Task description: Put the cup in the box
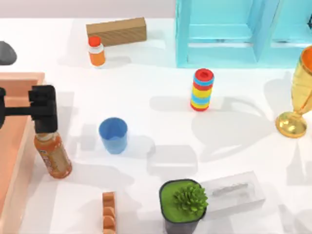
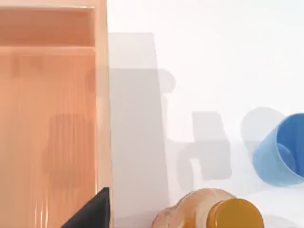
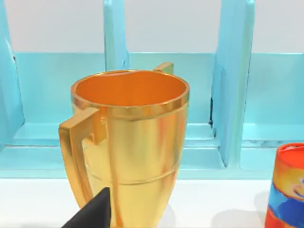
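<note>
The cup (image 1: 113, 135) stands upright, right of the box (image 1: 19, 80) and bottle (image 1: 52, 155), likely light, stiff and slick, best pinched across its rim by the left gripper (image 1: 44, 109), finger state untellable.

Box (image 1: 22, 80) cut off by left edge; trophy (image 1: 297, 97) cut by right edge.

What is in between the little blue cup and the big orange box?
The tall orange drink bottle stands on the white table between the small blue tumbler cup and the large salmon-orange open box, close to the box's wall, as the top view shows.
</note>
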Controlling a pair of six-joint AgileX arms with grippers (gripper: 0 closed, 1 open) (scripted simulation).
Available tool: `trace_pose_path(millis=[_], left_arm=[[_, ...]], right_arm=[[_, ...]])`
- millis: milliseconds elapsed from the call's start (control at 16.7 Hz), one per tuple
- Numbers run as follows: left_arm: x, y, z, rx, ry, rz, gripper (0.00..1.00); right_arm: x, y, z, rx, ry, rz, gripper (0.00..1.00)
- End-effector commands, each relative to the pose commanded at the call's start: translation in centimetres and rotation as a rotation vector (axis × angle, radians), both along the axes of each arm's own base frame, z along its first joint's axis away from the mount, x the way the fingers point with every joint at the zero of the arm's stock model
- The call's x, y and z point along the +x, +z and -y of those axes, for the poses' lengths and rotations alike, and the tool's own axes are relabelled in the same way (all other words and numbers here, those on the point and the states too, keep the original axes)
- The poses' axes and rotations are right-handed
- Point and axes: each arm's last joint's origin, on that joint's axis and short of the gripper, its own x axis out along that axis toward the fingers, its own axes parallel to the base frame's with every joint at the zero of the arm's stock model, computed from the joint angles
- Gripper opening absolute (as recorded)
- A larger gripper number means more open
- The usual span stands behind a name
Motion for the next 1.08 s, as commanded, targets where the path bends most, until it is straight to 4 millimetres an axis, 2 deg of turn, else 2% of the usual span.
trace_pose_path(millis=[180,360,540,780,960,1080], left_arm=[[4.3,2.4,3.1,0.012,-0.033,-0.168,1.0],[8.7,2.8,6.9,0.038,-0.046,-0.337,1.0],[11.8,1.2,10.5,0.081,-0.042,-0.508,1.0],[14.7,-1.4,14.3,0.126,-0.012,-0.672,1.0],[15.7,-3.0,16.2,0.156,0.016,-0.749,1.0],[15.8,-3.3,16.7,0.166,0.023,-0.768,1.0]], right_arm=[[0.0,0.0,0.0,0.0,0.0,0.0,1.0],[0.0,0.0,0.0,0.0,0.0,0.0,1.0],[0.0,0.0,0.0,0.0,0.0,0.0,1.0],[0.0,0.0,0.0,0.0,0.0,0.0,1.0],[0.0,0.0,0.0,0.0,0.0,0.0,1.0],[0.0,0.0,0.0,0.0,0.0,0.0,1.0]])
